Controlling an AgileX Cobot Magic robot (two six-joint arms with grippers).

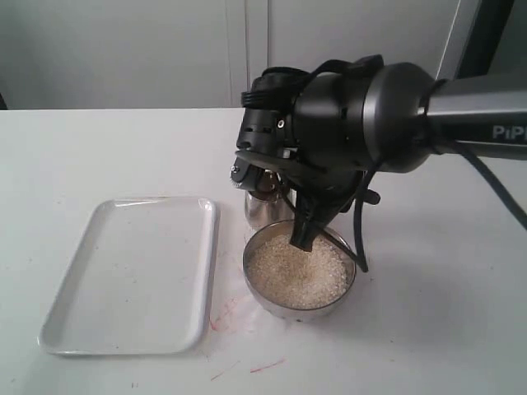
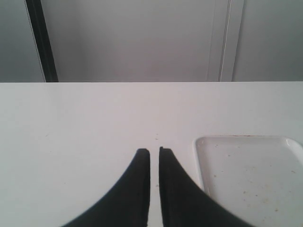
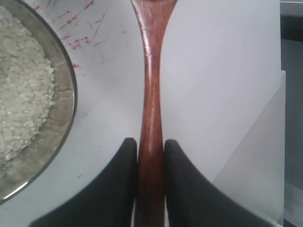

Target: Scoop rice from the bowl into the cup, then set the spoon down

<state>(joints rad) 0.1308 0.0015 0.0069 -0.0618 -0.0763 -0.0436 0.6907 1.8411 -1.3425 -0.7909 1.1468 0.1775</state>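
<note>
My right gripper (image 3: 151, 140) is shut on the slim handle of the dark reddish-brown wooden spoon (image 3: 151, 85). The spoon's scoop runs out of the right wrist view. The spoon hangs over bare table just beside the steel bowl (image 3: 66, 94), which is full of rice (image 3: 19, 94). In the exterior view the right arm's bulky wrist hangs over the bowl (image 1: 247, 265) and its rice (image 1: 298, 270), hiding most of the small steel cup (image 1: 262, 210) just behind it. The left gripper (image 2: 154, 150) is shut on nothing, high over bare table, and does not show in the exterior view.
A white rectangular tray (image 1: 132, 271) lies left of the bowl, and its corner (image 2: 251, 175) shows beside the left gripper. Red marks (image 1: 221, 317) stain the table in front of the bowl. A black cable hangs from the right arm next to the bowl.
</note>
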